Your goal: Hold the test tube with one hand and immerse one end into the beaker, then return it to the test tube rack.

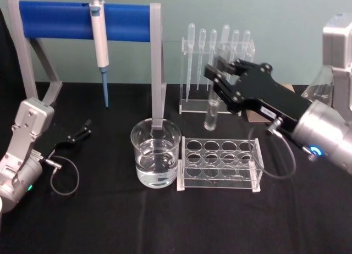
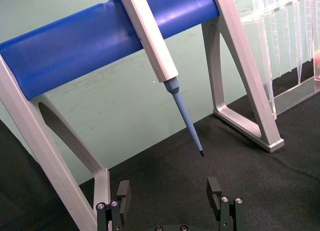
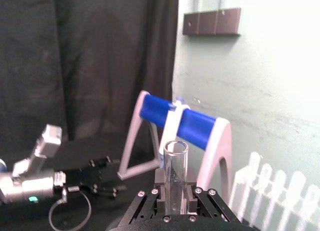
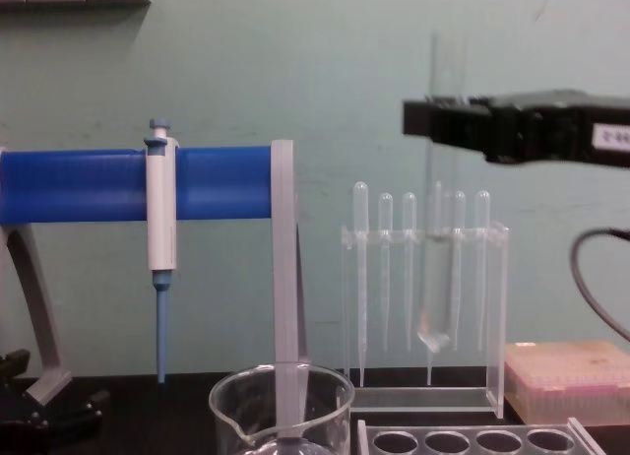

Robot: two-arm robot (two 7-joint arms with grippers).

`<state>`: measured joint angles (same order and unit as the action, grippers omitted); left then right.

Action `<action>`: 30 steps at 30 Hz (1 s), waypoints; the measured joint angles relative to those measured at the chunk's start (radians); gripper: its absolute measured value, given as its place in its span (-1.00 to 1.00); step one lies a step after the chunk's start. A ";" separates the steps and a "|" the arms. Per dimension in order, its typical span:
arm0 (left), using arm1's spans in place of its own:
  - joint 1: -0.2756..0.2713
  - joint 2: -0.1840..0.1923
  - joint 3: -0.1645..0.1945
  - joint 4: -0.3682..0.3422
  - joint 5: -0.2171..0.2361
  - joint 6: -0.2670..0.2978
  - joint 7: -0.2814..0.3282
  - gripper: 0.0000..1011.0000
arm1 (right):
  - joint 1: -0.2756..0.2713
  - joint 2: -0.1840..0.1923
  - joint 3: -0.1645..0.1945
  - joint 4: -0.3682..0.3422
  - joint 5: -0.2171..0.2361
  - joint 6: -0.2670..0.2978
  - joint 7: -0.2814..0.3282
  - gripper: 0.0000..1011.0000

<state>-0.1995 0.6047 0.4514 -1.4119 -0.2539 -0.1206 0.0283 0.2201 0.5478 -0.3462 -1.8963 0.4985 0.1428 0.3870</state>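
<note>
My right gripper is shut on the test tube, a clear glass cylinder held upright with its rounded end down. The tube hangs in the air behind the tube rack, to the right of and farther back than the beaker, which holds clear liquid. In the chest view the test tube passes through the right gripper, its lower end above the rim of the beaker. The right wrist view shows the tube's open rim above the fingers. My left gripper rests open on the table at the far left.
A clear rack with round holes stands right of the beaker. Behind it a clear stand holds several plastic pipettes. A grey frame with a blue bar carries a white-and-blue pipettor. A pink-lidded box sits at the back right.
</note>
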 joint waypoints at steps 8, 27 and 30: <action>0.000 0.000 0.000 0.000 0.000 0.000 0.000 0.98 | -0.062 0.006 0.010 0.020 -0.030 -0.035 -0.023 -0.56; 0.000 0.000 0.000 0.000 0.000 0.000 0.000 0.98 | -0.096 -0.041 0.004 0.081 -0.065 -0.065 -0.012 -0.55; 0.000 0.000 0.000 0.000 0.000 0.000 0.000 0.98 | -0.099 -0.042 0.004 0.086 -0.067 -0.066 -0.010 -0.56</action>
<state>-0.1995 0.6047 0.4513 -1.4120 -0.2539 -0.1205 0.0283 0.1206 0.5054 -0.3420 -1.8108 0.4314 0.0771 0.3770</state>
